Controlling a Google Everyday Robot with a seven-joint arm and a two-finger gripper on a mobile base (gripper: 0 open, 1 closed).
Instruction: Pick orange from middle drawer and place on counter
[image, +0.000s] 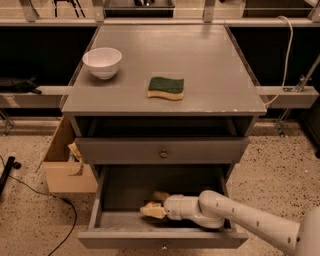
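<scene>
The middle drawer (100, 220) is pulled out at the bottom of the cabinet, its small knob (162, 246) on the front. My white arm reaches into it from the right. The gripper (151, 210) is low over the drawer floor, left of centre. A small round dull-orange shape, apparently the orange (160, 195), sits just behind the gripper and is partly hidden by it. I cannot tell whether the two touch. The counter (210, 65) is the flat grey cabinet top above.
A white bowl (102, 62) stands at the counter's left and a green-and-yellow sponge (166, 87) near its middle. A closed drawer front with a metal knob (163, 153) is above the open drawer. A cardboard box (62, 165) sits on the floor to the left.
</scene>
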